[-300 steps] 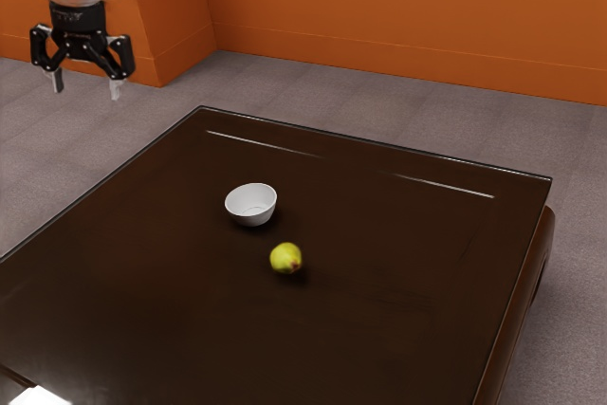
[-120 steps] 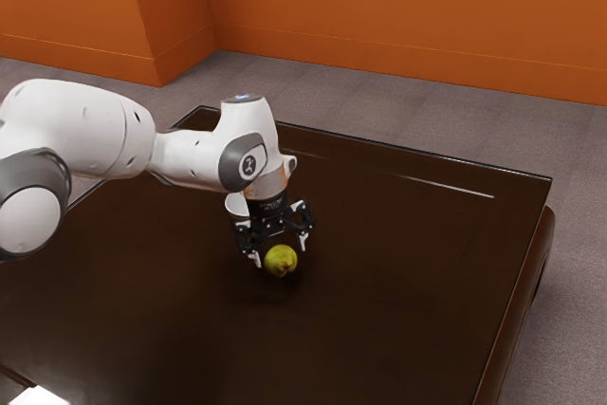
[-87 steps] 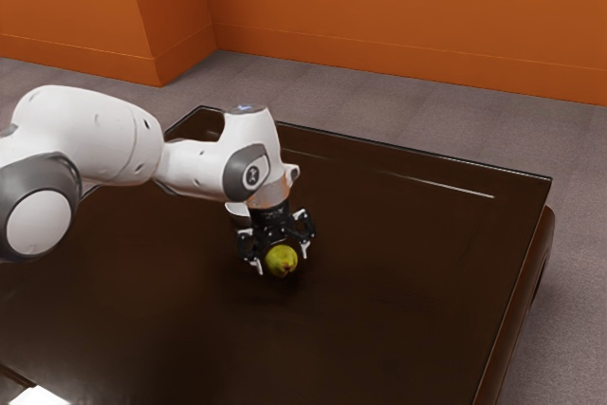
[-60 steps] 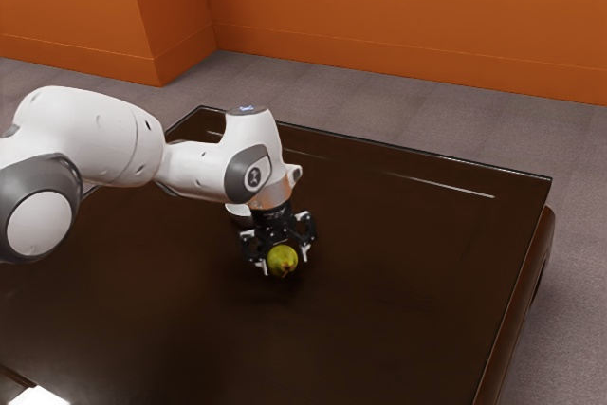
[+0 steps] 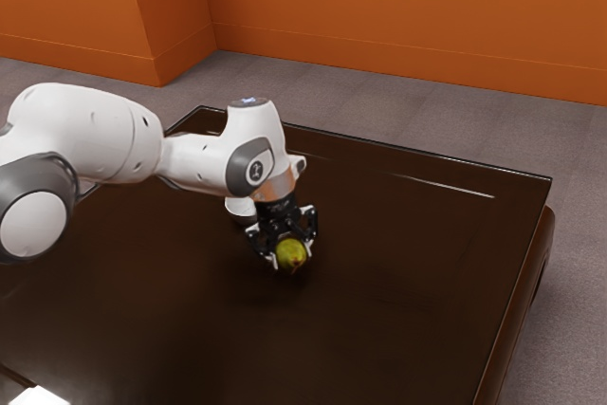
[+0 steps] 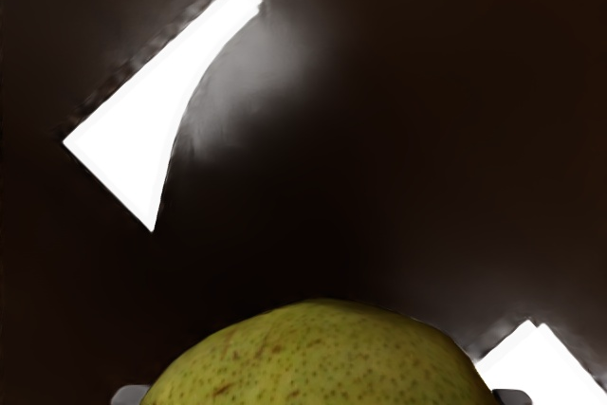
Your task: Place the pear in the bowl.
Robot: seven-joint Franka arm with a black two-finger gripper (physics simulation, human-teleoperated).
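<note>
Pear (image 5: 291, 253): over the middle of the table (image 5: 408, 320), well in from all edges; slight clearance beneath cannot be confirmed. Our gripper (image 5: 291, 259) is clamped on it, one fingertip against each side. Bowl (image 5: 240, 209): just beyond, partly hidden by the gripper, toward the table's far corner at the exterior view's left. Step in hand, we judge: grasp made, lift beginning. Next: raise the pear above the bowl's rim, carry it across, centre, lower, release.
</note>
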